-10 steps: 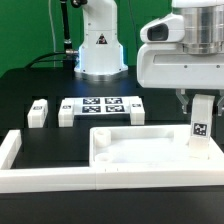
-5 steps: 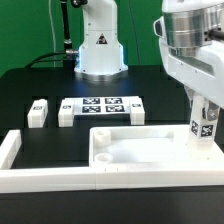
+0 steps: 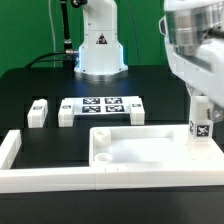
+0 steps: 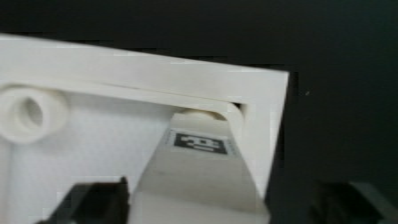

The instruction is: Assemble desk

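Observation:
The white tray-like tabletop (image 3: 135,150) lies with its rim up at the front of the table. My gripper (image 3: 203,106) is opening around a white square leg (image 3: 202,122) with a tag, which stands upright at the tabletop's near corner on the exterior view's right. In the wrist view the leg (image 4: 199,165) runs between my dark fingers (image 4: 93,200) down to the tabletop's corner (image 4: 214,95), next to a round boss (image 4: 25,112). Three more legs (image 3: 38,112) (image 3: 66,112) (image 3: 135,112) lie behind the tabletop.
The marker board (image 3: 100,104) lies between the loose legs. Long white border bars (image 3: 45,179) run along the front and the exterior view's left. The robot base (image 3: 99,45) stands at the back.
My wrist has turned about the leg. The leg tilted slightly half a second ago and now stands straighter at the same corner.

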